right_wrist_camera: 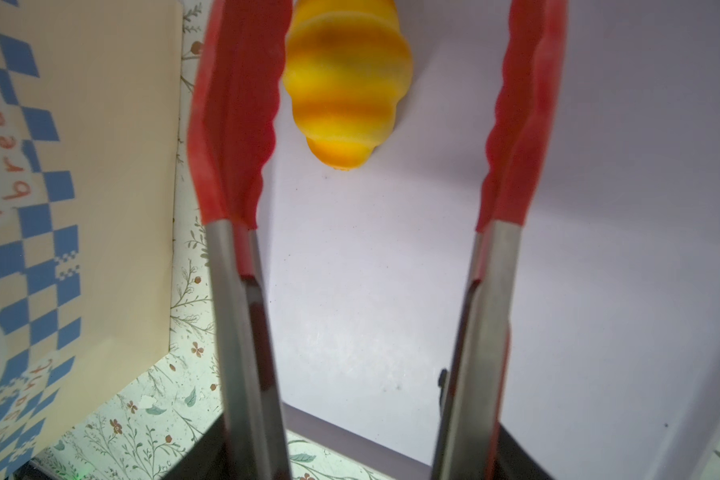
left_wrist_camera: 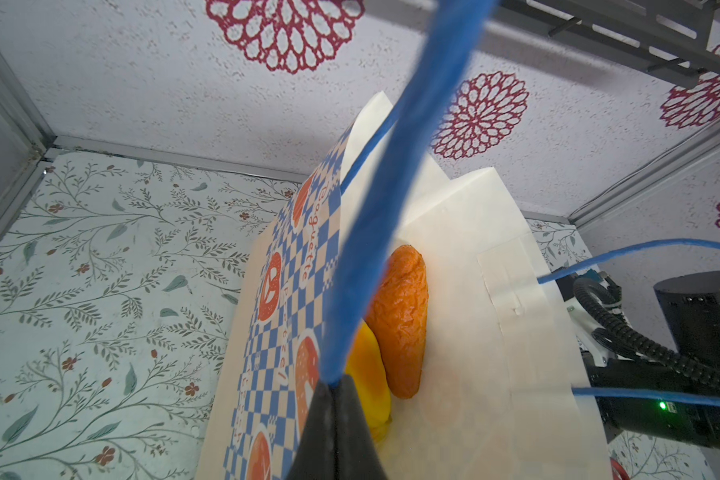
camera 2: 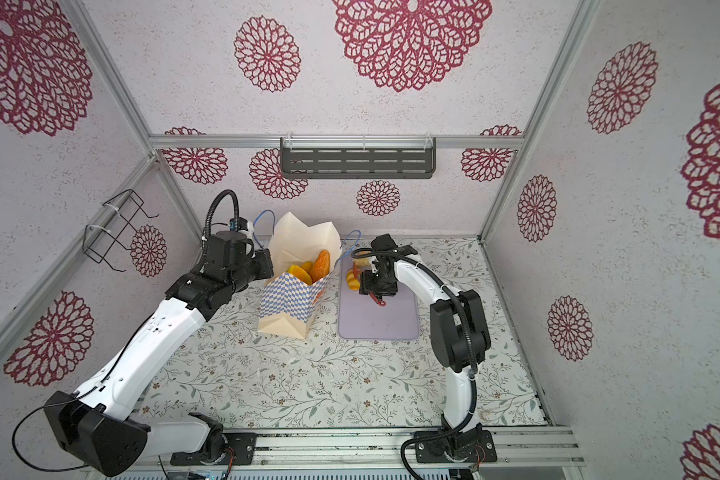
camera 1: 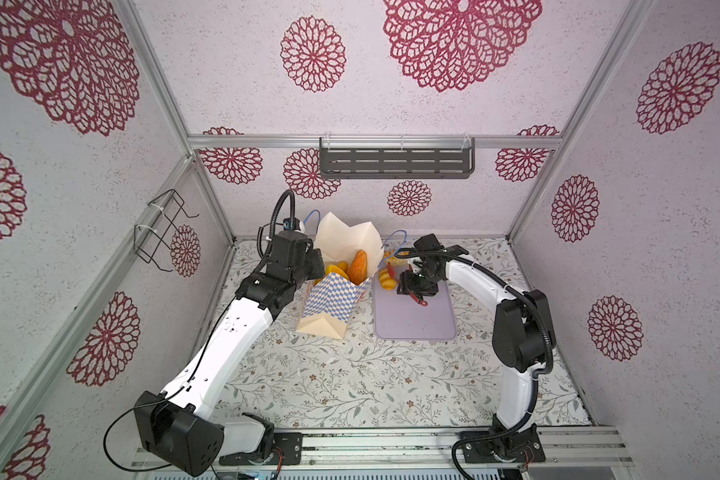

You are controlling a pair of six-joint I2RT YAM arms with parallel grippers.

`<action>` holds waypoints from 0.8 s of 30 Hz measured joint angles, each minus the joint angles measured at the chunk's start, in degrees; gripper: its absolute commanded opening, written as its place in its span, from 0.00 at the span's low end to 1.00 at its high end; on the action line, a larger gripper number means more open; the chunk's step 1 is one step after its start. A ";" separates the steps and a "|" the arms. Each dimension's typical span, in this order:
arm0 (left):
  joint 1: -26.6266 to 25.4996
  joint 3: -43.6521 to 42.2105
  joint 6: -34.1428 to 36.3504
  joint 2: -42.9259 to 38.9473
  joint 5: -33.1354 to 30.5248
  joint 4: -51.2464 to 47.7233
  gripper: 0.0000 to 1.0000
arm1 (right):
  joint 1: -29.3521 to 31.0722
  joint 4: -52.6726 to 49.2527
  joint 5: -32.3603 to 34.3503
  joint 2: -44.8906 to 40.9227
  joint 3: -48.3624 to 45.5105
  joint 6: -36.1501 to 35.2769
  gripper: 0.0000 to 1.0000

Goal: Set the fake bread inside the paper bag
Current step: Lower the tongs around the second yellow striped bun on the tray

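1. The left gripper [left_wrist_camera: 333, 390] is pinching one blue cord handle [left_wrist_camera: 375, 208] of the paper bag [camera 1: 333, 299], with its fingers pressed fully together on the cord.
2. The right gripper [camera 1: 414, 286] is clasping a pair of tongs [right_wrist_camera: 233, 124] by their metal arms. The two red tips are standing well apart and holding nothing.
3. A striped yellow roll [right_wrist_camera: 346, 83] is lying on the lilac tray [right_wrist_camera: 391, 270] between the far ends of the red tips. Whether either tip is touching it cannot be told.
4. The single bag is standing tilted on the worktop [camera 1: 350, 382], just beside the tray, with its mouth gaping open.
5. Inside the bag, one orange-brown loaf [camera 1: 357, 266] is leaning against the paper, and at least two yellow pieces [camera 2: 298, 272] are sitting next to it.
6. On the one tray, two pieces of fake bread are showing: the striped roll and a paler piece [camera 1: 393, 259] behind it, partly hidden by the right arm.
7. Two blue handles are showing in both top views, the second handle [camera 1: 395, 239] hanging free on the bag's tray side.
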 measured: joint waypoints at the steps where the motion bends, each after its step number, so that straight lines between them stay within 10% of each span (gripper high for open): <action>1: 0.15 -0.28 -0.02 -0.20 0.00 0.04 0.00 | 0.09 -0.04 0.00 0.20 0.24 -0.02 0.65; 24: 1.51 -2.19 -0.48 -1.79 0.74 0.15 0.00 | 2.01 -0.17 0.46 7.04 4.07 -0.02 0.68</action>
